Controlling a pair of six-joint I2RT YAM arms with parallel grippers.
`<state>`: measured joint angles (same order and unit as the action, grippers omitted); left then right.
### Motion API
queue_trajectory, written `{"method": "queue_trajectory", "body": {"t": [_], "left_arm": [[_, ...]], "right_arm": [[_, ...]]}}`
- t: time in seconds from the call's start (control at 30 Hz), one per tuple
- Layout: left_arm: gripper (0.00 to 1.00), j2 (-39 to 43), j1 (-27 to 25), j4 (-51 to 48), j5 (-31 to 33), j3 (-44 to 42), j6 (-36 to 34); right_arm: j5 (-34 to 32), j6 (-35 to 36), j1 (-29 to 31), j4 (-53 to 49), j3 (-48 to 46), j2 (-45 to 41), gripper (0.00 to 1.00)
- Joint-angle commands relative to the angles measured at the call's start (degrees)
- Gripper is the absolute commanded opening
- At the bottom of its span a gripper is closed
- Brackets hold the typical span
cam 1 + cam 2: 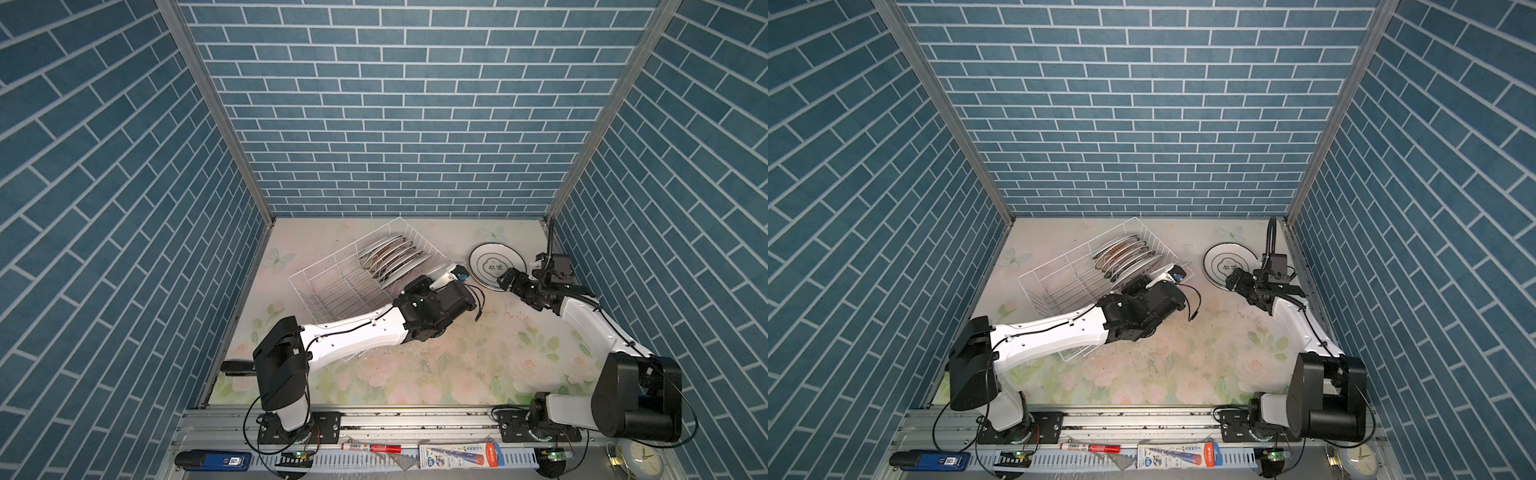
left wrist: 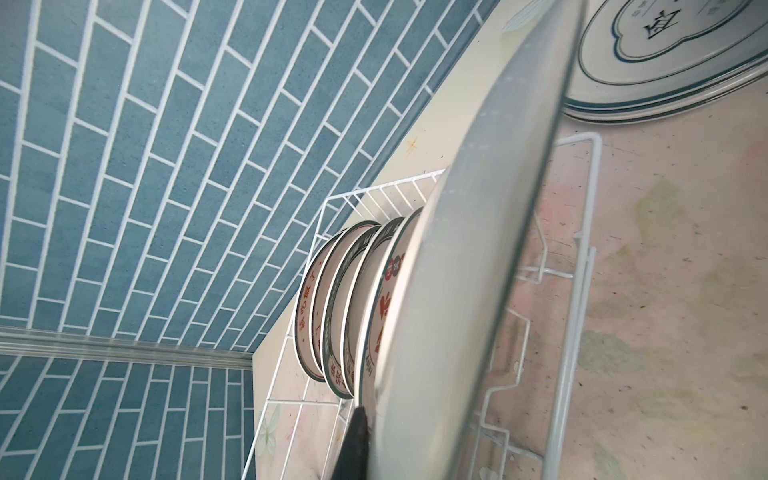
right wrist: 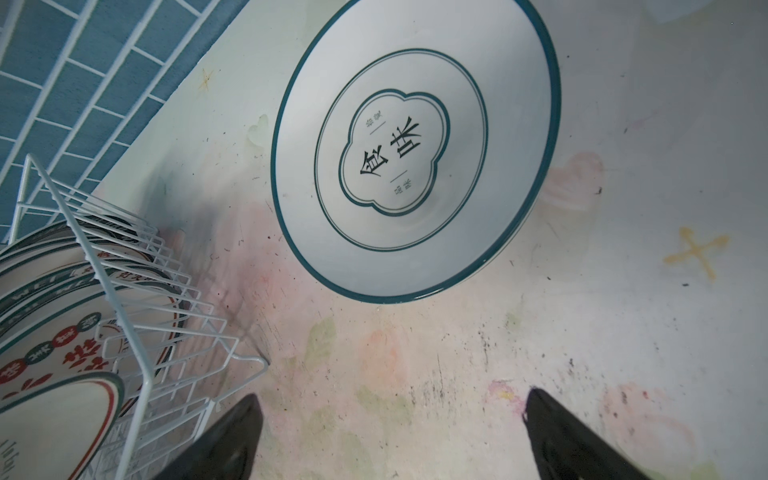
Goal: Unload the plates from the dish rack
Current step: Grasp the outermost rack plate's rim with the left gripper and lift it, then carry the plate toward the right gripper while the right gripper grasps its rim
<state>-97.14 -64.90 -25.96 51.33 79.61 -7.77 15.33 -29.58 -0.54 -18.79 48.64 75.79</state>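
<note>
Tabletop (image 1: 457, 365) with a faded floral print carries everything; dish rack (image 1: 324, 274) of white wire sits askew toward the far left; a row of plates (image 1: 390, 259) stands on edge between its prongs at the far-right end; outside the rack, near the right wall, a green-rimmed plate (image 3: 415, 145) lies face up, Chinese characters at its centre; a white-backed plate (image 2: 478, 270) stands on edge at the rack's right corner, pinched at the rim by the left hand (image 1: 449, 272), closed narrow on it; right hand (image 3: 390, 395) hovers over bare tabletop just beside the flat plate, spread wide and empty.
</note>
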Motion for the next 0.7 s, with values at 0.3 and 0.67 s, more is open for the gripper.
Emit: {"method": "queue_trajectory", "body": {"t": [0.3, 0.67], "left_arm": [[0.0, 8.2, -0.7, 3.0, -0.3, -0.7, 1.8], [0.0, 23.0, -0.7, 7.3, -9.7, -6.9, 16.5]], "right_arm": [[1.9, 0.8, -0.2, 0.6, 1.3, -2.4, 0.99], [13.6, -4.0, 0.1, 16.8, -8.9, -15.6, 0.99]]}}
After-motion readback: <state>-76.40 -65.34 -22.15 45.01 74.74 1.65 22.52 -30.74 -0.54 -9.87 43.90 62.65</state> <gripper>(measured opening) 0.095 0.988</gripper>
